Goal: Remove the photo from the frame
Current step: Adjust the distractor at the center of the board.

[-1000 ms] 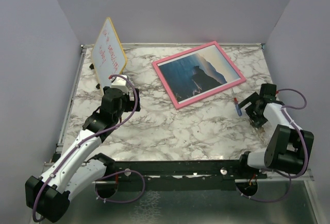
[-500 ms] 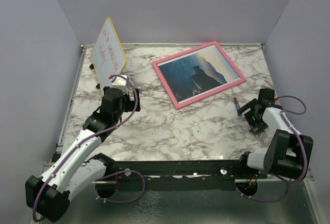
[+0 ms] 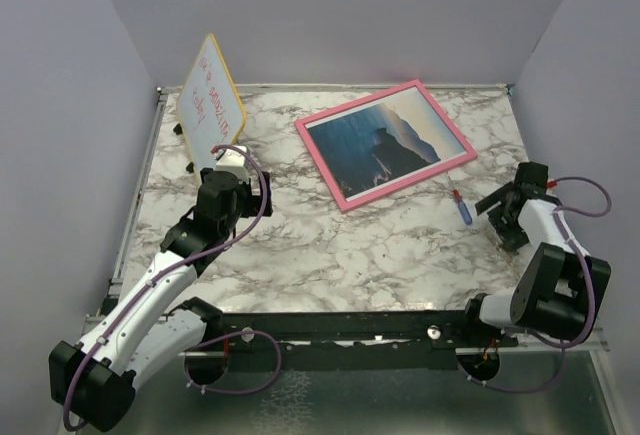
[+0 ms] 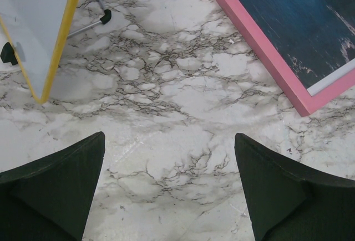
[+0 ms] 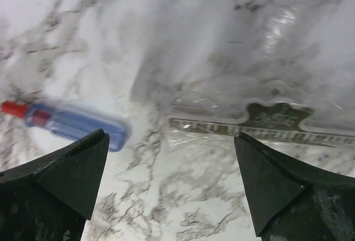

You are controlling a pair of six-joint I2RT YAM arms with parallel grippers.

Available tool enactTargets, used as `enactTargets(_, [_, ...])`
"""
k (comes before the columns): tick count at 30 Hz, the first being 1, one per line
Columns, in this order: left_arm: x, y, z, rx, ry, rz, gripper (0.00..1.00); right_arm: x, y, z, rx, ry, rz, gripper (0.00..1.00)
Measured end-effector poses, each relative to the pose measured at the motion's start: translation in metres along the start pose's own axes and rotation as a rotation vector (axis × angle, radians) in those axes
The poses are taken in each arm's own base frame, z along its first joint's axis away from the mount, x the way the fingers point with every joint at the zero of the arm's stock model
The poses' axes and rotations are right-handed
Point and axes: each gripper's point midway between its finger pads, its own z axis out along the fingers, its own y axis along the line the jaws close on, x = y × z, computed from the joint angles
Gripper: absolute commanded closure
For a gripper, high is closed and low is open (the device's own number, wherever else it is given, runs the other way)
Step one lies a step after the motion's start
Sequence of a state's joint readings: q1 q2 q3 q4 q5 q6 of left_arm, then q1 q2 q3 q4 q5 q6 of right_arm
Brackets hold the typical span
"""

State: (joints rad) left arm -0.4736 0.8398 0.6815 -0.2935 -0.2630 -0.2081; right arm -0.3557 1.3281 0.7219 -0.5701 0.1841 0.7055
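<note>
Frame (image 3: 408, 181) lies flat and face up on the marbled counter (image 3: 330, 245), far half, right of centre, turned at an angle. Photo (image 3: 385, 143) sits inside it behind the pink border: dark headland, blue sea. Neither tool touches either one. Left tool (image 3: 230, 157) is well above the counter between the frame and the yellow-edged whiteboard (image 3: 212, 100), which stands tilted at the far left. In the left wrist view its fingers (image 4: 66, 180) are spread wide with only bare marble between them, and the frame's near corner shows at upper right. Right tool (image 3: 502, 217) is near the right edge, well apart from the frame, released, its fingers (image 5: 61, 169) splayed. A small blue screwdriver with a red tip (image 5: 72, 122) lies just beside its left finger. A clear plastic piece (image 5: 249, 102) lies flat on the counter ahead of the tool.
</note>
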Motion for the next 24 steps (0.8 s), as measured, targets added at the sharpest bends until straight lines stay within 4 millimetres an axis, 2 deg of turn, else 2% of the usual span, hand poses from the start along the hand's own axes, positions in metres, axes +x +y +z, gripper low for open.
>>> enactTargets(3, [0.000,0.000,0.000,0.000,0.000,0.000,0.01,-0.005,0.019,-0.010,-0.097,0.006,-0.022,0.00])
enactTargets(8, [0.000,0.000,0.000,0.000,0.000,0.000,0.01,-0.002,0.055,-0.045,-0.371,-0.006,-0.088,0.00])
enactTargets(11, [0.001,0.000,0.001,0.000,0.003,0.001,0.01,0.001,0.077,-0.056,-0.498,0.033,-0.152,0.00])
enactTargets(14, [0.002,0.000,0.001,-0.001,0.007,0.002,0.01,0.011,0.104,-0.058,-0.580,0.107,-0.232,0.00])
enactTargets(19, [0.002,0.000,0.001,-0.002,0.007,0.002,0.01,0.037,0.166,-0.059,-0.653,0.188,-0.401,0.01])
enactTargets(21, [0.002,0.000,0.001,-0.002,0.007,0.002,0.01,0.038,0.182,-0.052,-0.655,0.202,-0.420,0.02])
enactTargets(24, [0.002,0.000,0.001,-0.003,0.007,0.002,0.01,0.028,0.196,-0.038,-0.630,0.199,-0.421,0.02])
